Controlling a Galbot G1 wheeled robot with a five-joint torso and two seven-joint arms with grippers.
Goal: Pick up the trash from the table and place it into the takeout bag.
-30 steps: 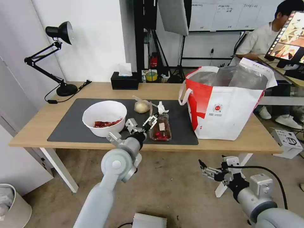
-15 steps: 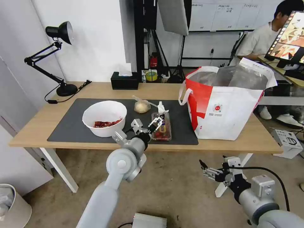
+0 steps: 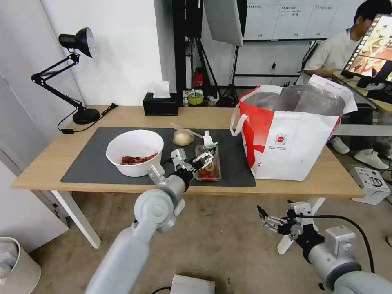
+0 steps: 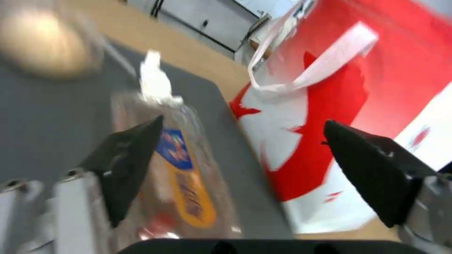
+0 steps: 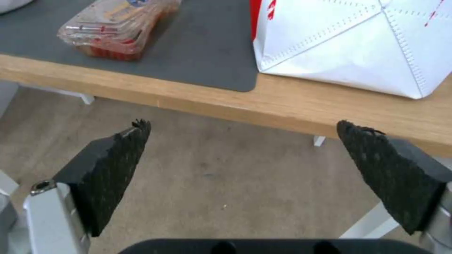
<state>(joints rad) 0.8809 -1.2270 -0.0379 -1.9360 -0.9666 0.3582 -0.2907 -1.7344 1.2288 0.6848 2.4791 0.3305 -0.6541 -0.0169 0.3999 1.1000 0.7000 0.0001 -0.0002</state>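
Centre of the head view: left gripper (image 3: pixel 205 157), fingers spread, over the clear hinged tray (image 3: pixel 208 168), partly hiding it; tray on the dark mat (image 3: pixel 94 163). Takeout bag (image 3: pixel 294 139) to its right, blurred in the wrist view. Lower right: right gripper (image 3: pixel 265 218), spread, empty, below the table (image 3: pixel 286 185) edge.

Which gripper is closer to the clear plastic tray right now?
Left. The left gripper hangs open just over the clear plastic tray on the mat. The right gripper waits open, low in front of the table edge, well away.
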